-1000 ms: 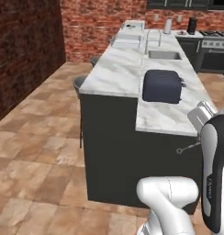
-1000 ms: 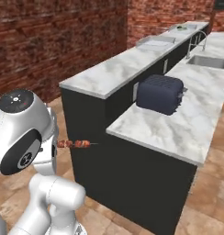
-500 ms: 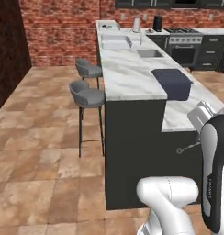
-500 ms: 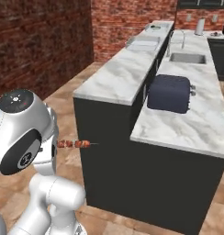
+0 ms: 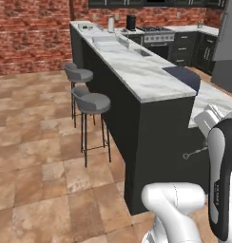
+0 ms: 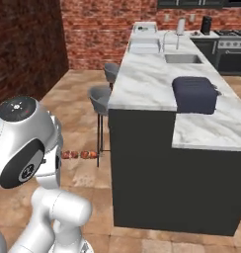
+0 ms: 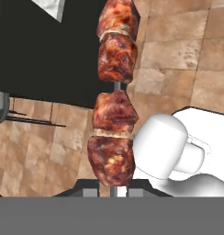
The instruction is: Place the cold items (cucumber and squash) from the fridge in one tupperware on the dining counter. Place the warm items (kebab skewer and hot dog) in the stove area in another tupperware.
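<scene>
Brick walls and a tan tiled floor (image 5: pixel 37 156) enclose a kitchen whose long, dark-fronted dining counter (image 6: pixel 147 84) carries a white marble top running away toward the far wall. On the near end of this counter sits a dark blue toaster (image 6: pixel 194 94), resting on a lower marble ledge; farther along the top lie a sink (image 6: pixel 181 58) with its faucet and, at the far end, a clear tupperware container (image 6: pixel 144 43). Two grey bar stools (image 5: pixel 93 102) stand on the floor along the left side of the counter. A stove (image 5: pixel 153 32) sits against the far wall, right of the counter. The gripper (image 7: pixel 112 189) points its fingers toward the floor and has them closed narrowly on the stick of the kebab skewer (image 7: pixel 114 98), whose four browned meat chunks extend away from the fingertips. In the right base view the kebab skewer (image 6: pixel 80 154) projects level from beside the arm's white body, held in the air to the left of the counter's dark near end and apart from it.
</scene>
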Motion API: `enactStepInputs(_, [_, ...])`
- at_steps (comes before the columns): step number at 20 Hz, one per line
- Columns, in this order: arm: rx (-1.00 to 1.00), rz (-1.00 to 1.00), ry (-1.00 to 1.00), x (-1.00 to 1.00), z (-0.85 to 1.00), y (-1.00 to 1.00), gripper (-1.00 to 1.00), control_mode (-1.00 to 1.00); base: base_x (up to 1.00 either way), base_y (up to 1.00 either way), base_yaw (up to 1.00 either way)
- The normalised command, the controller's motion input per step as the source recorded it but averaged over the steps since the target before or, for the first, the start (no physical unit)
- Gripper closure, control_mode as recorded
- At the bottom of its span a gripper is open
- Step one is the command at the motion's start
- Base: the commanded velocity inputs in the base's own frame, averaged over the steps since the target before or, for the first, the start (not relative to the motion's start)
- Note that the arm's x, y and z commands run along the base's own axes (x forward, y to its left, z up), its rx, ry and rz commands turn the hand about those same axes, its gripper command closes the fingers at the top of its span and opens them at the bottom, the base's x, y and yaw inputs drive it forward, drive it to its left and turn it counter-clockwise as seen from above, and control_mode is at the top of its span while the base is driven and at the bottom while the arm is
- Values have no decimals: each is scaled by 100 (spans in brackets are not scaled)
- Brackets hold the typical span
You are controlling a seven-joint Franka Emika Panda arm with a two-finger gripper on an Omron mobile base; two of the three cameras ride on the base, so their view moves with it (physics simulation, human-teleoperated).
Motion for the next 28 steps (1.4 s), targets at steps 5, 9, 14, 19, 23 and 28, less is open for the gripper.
enactStepInputs(5, [0,0,0,0,0,0,100,100,24,100,-41])
enactStepInputs(9, [0,0,0,0,0,0,100,100,36,100,-42])
enactStepInputs(14, [0,0,0,0,0,0,100,100,37,100,-40])
enactStepInputs(19, [0,0,0,0,0,0,100,100,39,100,-40])
enactStepInputs(23, [0,0,0,0,0,0,100,100,42,100,-42])
enactStepInputs(28, [0,0,0,0,0,0,100,100,53,100,-46])
